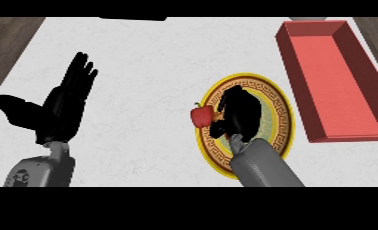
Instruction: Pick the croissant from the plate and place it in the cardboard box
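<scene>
White counter (pixel 162 49): right robot hand (pixel 238 111) over plate (pixel 279 105) beside box (pixel 325 81).

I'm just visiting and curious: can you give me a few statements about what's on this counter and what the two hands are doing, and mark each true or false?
1. The right hand is over the plate. True.
2. The box is blue. False: it is red.
3. The left hand holds the red item. False: it is open, fingers up, at the view's left.
4. A small red item sits at the plate's left edge. True.
5. The box lies left of the plate. False: it lies to the right.
</scene>
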`<state>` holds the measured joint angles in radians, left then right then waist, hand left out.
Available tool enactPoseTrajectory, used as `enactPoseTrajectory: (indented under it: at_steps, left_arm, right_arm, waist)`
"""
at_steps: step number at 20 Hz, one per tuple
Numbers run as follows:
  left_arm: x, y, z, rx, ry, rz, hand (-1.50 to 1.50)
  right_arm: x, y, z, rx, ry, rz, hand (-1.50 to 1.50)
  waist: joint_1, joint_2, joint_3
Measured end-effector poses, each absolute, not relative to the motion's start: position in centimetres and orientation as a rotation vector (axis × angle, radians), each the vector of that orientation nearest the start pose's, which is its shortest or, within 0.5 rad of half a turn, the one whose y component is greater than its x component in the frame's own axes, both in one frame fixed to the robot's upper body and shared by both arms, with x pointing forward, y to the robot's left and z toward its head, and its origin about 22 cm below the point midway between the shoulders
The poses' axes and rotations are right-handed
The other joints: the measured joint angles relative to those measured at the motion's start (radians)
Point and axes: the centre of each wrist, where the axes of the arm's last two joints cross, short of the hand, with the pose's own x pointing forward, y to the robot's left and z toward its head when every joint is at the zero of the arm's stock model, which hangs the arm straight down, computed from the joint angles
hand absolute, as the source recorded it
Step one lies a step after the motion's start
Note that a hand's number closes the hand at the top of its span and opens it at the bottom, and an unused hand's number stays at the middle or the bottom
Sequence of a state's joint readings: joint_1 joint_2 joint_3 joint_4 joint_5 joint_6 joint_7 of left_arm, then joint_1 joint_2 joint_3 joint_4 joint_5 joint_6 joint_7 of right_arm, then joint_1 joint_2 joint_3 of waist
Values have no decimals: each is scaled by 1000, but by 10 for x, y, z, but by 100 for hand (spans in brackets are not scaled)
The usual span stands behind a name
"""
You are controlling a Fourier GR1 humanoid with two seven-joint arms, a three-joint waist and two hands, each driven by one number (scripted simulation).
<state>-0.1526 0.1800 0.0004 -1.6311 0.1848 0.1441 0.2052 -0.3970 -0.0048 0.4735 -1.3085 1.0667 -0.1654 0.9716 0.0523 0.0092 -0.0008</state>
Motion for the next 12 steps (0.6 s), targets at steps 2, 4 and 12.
enactPoseTrajectory:
  at_steps: [2, 4, 12]
  left_arm:
    - [277, 246, 64, 15, -1567, 60, 0]
    - [276, 243, 62, 9, -1565, 54, 0]
    - [274, 246, 54, 32, -1550, 70, 0]
  right_arm:
    - [296, -64, 36, -1016, -1107, 851, 150]
    - [307, -48, 46, -1005, -1158, 951, 150]
    - [329, 7, 98, -1007, -1342, 1166, 150]
  waist:
    - [16, 2, -1]
    - [23, 3, 0]
    - [-2, -2, 0]
